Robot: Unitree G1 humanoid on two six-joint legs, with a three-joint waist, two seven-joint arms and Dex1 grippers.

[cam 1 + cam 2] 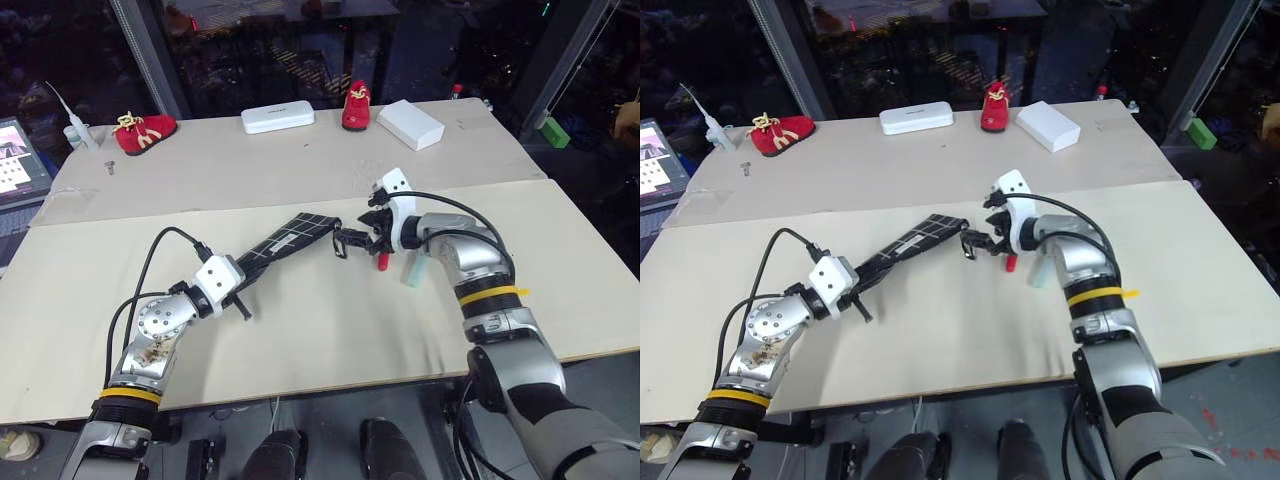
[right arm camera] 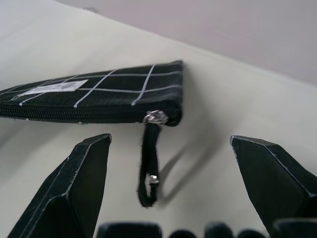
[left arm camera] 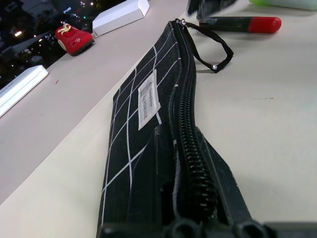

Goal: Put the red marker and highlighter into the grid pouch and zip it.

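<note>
With the left gripper (image 1: 243,300) clamped on the near end of the pouch (image 1: 290,238) and the right gripper (image 1: 352,242) spread at its zipper pull (image 2: 156,117), the marker (image 1: 383,262) and highlighter (image 1: 412,272) lie at four o'clock, so grabbing the loop (image 2: 148,173) instead could drag the pouch free.

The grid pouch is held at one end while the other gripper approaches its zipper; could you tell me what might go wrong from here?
1. The grid pouch is pinched only at one end by the left gripper, so tugging the zipper pull could twist it or slip it loose.
2. The open right gripper might catch the wrist loop instead of the pull.
3. The red marker and highlighter lie just under the right arm, which could knock them away.
</note>
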